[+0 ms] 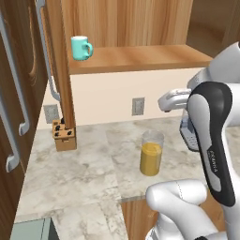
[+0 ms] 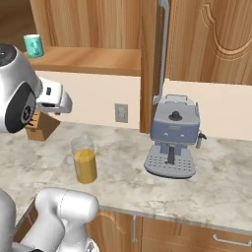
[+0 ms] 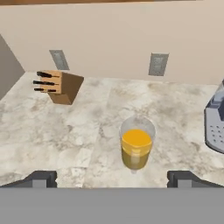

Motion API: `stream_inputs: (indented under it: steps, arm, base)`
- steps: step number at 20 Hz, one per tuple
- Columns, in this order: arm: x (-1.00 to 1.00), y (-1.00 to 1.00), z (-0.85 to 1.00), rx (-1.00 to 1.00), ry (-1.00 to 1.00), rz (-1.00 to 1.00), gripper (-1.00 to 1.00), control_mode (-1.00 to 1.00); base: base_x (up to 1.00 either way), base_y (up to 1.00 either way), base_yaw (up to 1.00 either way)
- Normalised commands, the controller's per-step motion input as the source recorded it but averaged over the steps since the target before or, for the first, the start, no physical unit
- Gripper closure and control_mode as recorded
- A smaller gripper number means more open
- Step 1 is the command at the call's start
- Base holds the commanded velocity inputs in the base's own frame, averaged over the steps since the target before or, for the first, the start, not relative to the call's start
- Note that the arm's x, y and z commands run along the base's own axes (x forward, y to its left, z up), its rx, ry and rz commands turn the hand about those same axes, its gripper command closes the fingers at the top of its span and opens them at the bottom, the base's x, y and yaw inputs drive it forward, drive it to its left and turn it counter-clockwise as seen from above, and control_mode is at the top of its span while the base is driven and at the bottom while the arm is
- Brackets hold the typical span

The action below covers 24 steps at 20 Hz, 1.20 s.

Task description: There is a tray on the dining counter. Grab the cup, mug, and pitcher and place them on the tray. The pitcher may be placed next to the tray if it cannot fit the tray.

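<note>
fingers: gripper (image 3: 111, 180) spread fully wide, nothing between the tips; it hangs above and short of the pitcher, not touching.
pitcher: pitcher (image 3: 136, 148) upright on the marble tabletop (image 1: 70, 173), near the front edge, orange liquid roughly half way up; right of centre between the fingers in the hand view.
open room: bare tabletop on all sides of the pitcher; espresso machine (image 2: 172, 142) well apart to the right, knife block (image 1: 63, 134) well apart at the back left by the wall.
mug: teal mug (image 1: 81, 48) on the wooden shelf (image 1: 140, 57) above, near the shelf's left end, handle to the right.
progress: judged early; pitcher and mug both not yet picked.
next: lower and close on the pitcher, probably.
</note>
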Motion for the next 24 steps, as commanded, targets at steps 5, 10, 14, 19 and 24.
stream_inputs:
  steps: [5, 10, 14, 19, 24]
  arm:
    - [0.29, 0.09, 0.32, 0.01, -0.04, 0.11, -1.00, -1.00]
    - [0.25, 0.11, 0.29, 0.01, -0.02, 0.08, -1.00, -1.00]
    - [0.11, 0.12, 0.21, 0.00, -0.04, 0.07, -1.00, -1.00]
    - [0.01, 0.08, 0.09, 0.01, -0.05, 0.06, -1.00, -1.00]
    - [0.00, 0.00, 0.12, 0.03, -0.07, 0.05, -1.00, -1.00]
  base:
    - [0.00, 0.00, 0.00]
    - [0.00, 0.00, 0.00]
    - [0.00, 0.00, 0.00]
    - [0.00, 0.00, 0.00]
    - [0.00, 0.00, 0.00]
